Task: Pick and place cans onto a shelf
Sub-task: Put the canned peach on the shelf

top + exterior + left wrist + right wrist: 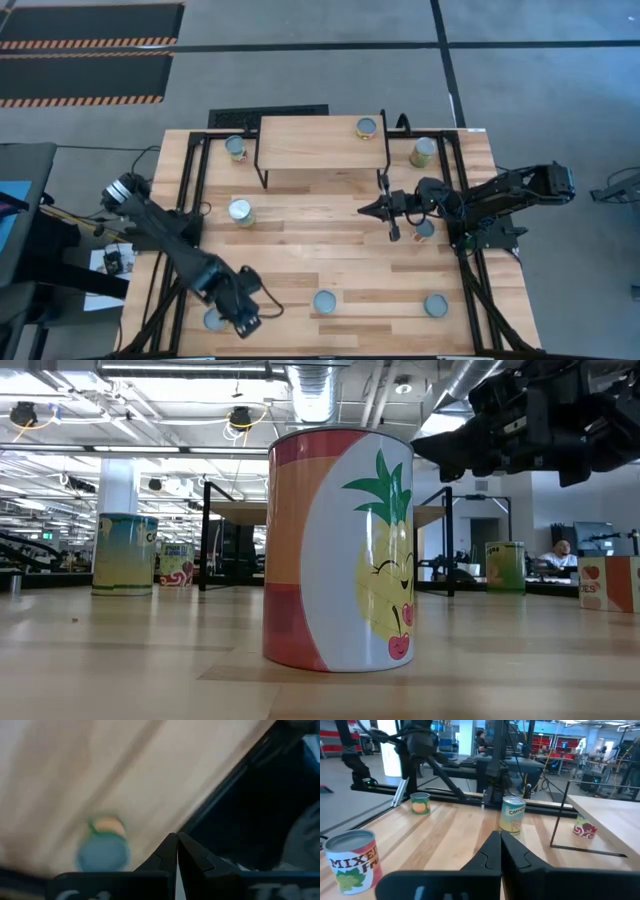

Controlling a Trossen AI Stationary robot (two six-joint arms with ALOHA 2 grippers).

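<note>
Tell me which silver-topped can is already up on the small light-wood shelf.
The silver-topped can near the light-wood shelf's back right corner; every other can stands on the wooden tabletop.

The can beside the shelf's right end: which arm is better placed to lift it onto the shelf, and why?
Right. Its tool sits by the shelf, near that can; the left tool is at the table's near-left corner.

Your left gripper [250,322] is moving above the near-left corner, fingers [167,855] pressed together. Your right gripper [366,210] reaches toward centre from the right, fingers [492,851] closed, holding nothing.
</note>
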